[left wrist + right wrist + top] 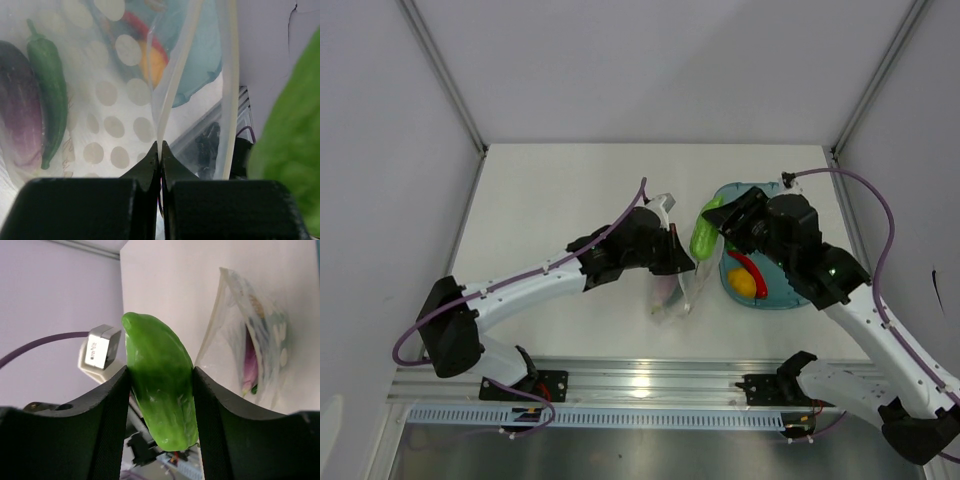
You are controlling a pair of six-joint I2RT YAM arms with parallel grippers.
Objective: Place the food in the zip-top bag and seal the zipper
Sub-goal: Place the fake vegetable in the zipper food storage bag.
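White table point(550, 200), pale walls point(620, 70). Left gripper point(160, 152), stretched forward, pinches the bag point(100, 115) rim; right gripper point(161, 374) clasps a cucumber point(155, 350), bag ahead.

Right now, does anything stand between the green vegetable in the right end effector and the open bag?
Nothing visible does. The right end effector grips the green vegetable just beside the zip-top bag. The left end effector pinches one lip of the bag, and its mouth is open. The purple eggplant and green chili lie deeper inside.
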